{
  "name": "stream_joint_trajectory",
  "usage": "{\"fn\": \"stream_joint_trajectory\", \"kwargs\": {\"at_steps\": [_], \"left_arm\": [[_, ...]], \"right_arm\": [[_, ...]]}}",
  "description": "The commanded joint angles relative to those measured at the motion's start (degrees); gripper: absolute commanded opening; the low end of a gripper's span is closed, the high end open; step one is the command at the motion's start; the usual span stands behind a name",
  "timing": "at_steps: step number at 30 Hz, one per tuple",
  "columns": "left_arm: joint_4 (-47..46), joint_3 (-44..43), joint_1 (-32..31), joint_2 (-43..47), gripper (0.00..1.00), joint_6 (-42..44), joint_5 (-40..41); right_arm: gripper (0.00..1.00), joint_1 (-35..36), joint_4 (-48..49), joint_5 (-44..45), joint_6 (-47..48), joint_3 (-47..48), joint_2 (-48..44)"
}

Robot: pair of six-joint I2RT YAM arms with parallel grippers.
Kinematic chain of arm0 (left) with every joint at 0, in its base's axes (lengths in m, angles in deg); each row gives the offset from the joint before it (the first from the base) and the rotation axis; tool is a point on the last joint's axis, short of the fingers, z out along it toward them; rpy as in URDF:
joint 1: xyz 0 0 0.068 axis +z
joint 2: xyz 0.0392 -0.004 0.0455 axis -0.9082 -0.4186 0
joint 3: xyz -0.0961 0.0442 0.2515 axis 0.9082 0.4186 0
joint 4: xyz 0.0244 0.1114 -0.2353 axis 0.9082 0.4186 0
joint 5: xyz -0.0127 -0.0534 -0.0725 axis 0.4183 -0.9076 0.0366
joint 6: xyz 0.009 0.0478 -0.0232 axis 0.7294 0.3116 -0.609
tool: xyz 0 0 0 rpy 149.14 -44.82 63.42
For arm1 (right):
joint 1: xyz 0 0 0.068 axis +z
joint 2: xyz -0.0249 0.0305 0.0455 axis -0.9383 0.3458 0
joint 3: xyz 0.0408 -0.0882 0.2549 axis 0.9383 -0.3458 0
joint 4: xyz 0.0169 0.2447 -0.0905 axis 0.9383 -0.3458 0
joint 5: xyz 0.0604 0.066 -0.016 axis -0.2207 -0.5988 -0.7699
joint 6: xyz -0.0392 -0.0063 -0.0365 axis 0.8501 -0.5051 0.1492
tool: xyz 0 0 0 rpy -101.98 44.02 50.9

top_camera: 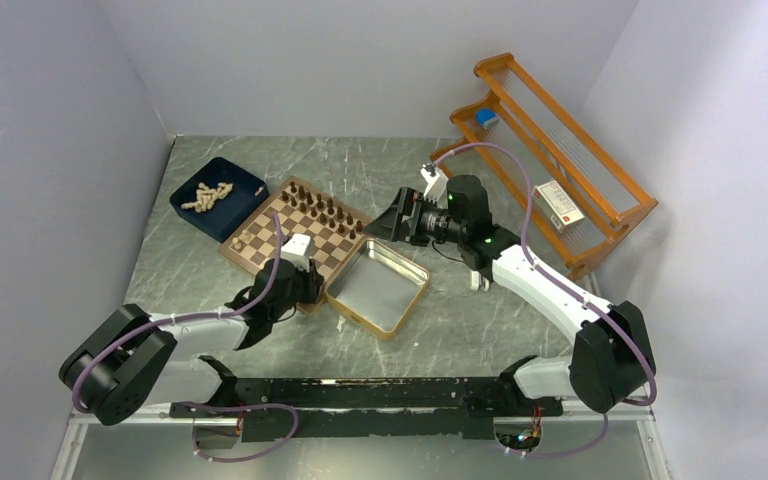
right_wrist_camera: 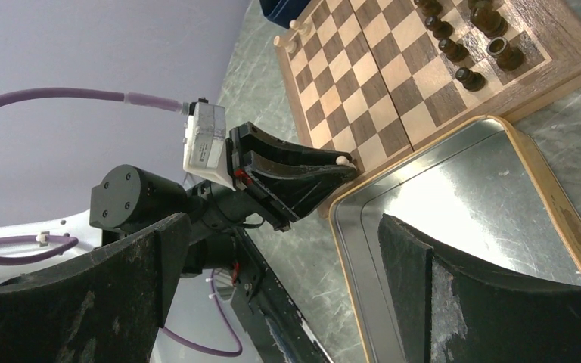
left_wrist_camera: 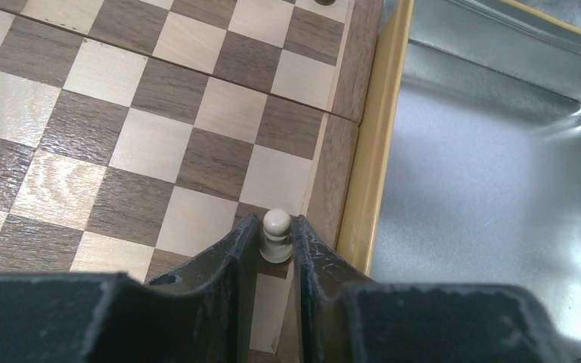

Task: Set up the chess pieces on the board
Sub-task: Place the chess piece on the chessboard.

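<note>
The board (top_camera: 260, 240) lies left of centre, with dark chess pieces (top_camera: 316, 203) in rows along its far side. My left gripper (left_wrist_camera: 276, 219) is low over the board's near right corner. Its fingers press both sides of a pale pawn (left_wrist_camera: 276, 234), which stands upright on a dark square by the rim. Two more pale pieces (right_wrist_camera: 295, 34) stand at another corner of the board. Several more pale pieces (top_camera: 207, 196) lie in the navy tray (top_camera: 242, 176). My right gripper (top_camera: 385, 222) hovers wide open and empty beyond the tin.
A silver gold-rimmed tin (top_camera: 378, 285) with nothing in it lies tight against the board's right rim, beside the left fingers. An orange wooden rack (top_camera: 560, 150) holding a small box stands at the back right. Grey walls enclose the table.
</note>
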Motion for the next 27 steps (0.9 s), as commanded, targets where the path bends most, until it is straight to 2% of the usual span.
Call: {"fn": "stream_joint_trajectory", "kwargs": {"at_steps": [1,4,9,19,27], "left_arm": [[-2.6,0.9,-1.1,1.0,0.29,0.6,1.2],[-1.9,1.1,-1.5,1.8,0.32,0.7,2.1],[-1.7,1.2,-1.9,2.4,0.32,0.6,2.6],[-1.1,0.7,-2.3,1.5,0.24,0.4,4.5],[-1.1,0.2,-2.3,0.7,0.23,0.9,4.5]], "right_arm": [[1.00,-0.3,1.7,-0.4,-0.3,1.2,-0.3],[1.00,-0.3,2.2,-0.5,-0.5,0.8,-0.3],[1.00,-0.3,1.8,-0.5,-0.1,0.3,-0.8],[1.00,-0.3,2.2,-0.5,-0.5,-0.3,-1.4],[1.00,-0.3,3.0,-0.8,-1.1,-0.5,-0.9]]}}
